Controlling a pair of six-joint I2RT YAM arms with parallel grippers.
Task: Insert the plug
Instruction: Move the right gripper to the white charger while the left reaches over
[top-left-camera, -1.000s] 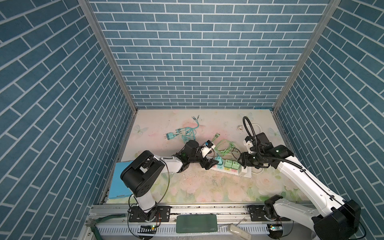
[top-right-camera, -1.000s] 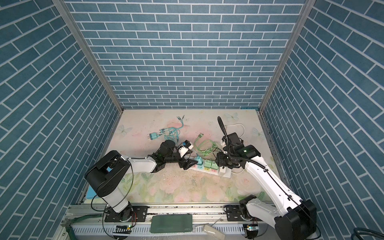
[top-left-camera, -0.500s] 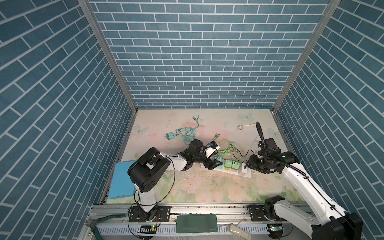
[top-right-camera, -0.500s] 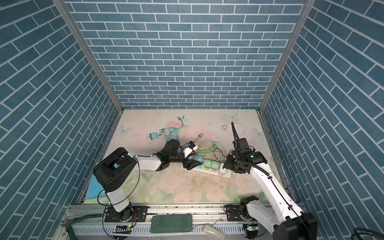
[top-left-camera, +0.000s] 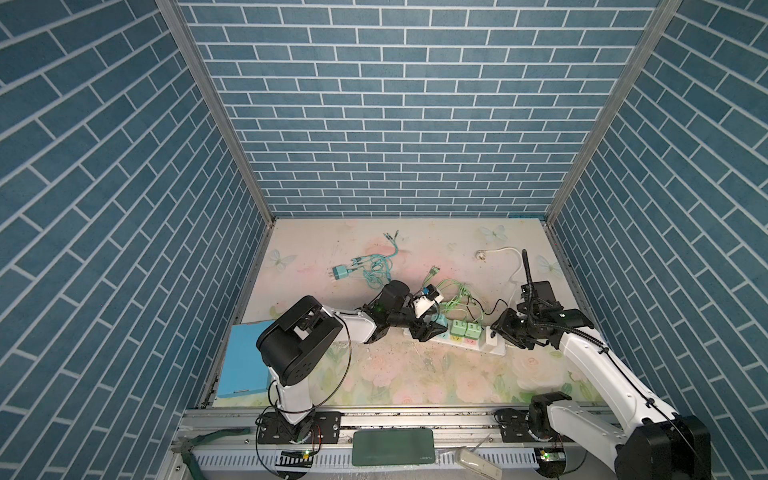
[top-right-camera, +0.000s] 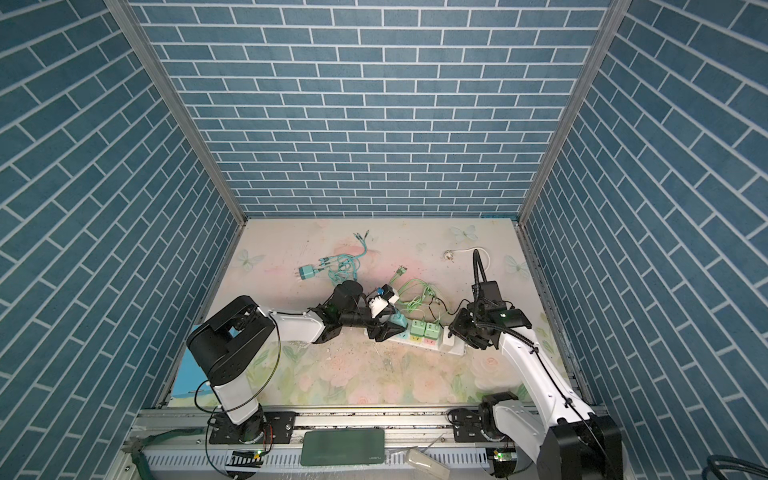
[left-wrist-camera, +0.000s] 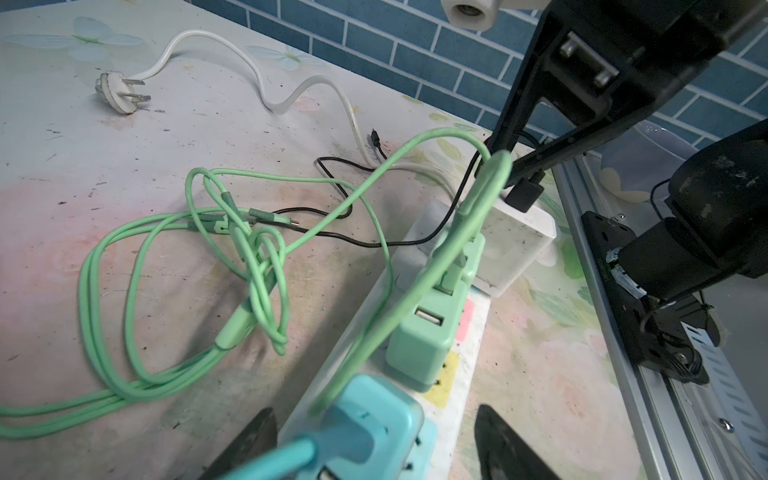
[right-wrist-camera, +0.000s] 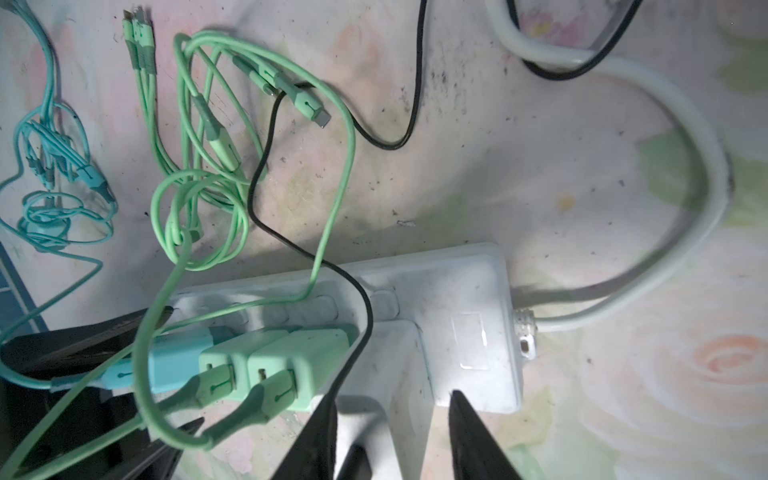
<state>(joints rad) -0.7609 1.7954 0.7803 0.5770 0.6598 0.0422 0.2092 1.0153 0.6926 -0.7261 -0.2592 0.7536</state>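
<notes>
A white power strip (top-left-camera: 497, 350) (top-right-camera: 456, 348) lies on the floral table. It carries a blue plug (top-left-camera: 441, 321) (left-wrist-camera: 374, 419) at its left end, two green plugs (top-left-camera: 465, 329) (right-wrist-camera: 274, 357), and a white plug (top-left-camera: 491, 340) (right-wrist-camera: 386, 374) near its right end. My left gripper (top-left-camera: 434, 326) (left-wrist-camera: 374, 411) is open, its fingers straddling the strip on either side of the blue plug without touching it. My right gripper (top-left-camera: 497, 332) (right-wrist-camera: 394, 395) is open around the white plug, one finger against its side, a narrow gap at the other.
Tangled green cables (top-left-camera: 457, 293) and a thin black cable (right-wrist-camera: 266, 174) lie behind the strip. A spare teal charger (top-left-camera: 340, 272) with its cable sits farther back. The strip's white cord ends in a loose plug (top-left-camera: 481, 254). A blue box (top-left-camera: 245, 357) lies at the left edge.
My right wrist has shifted right and settled over the strip's right end. Both pairs of jaws have narrowed a little. The strip has moved slightly right.
</notes>
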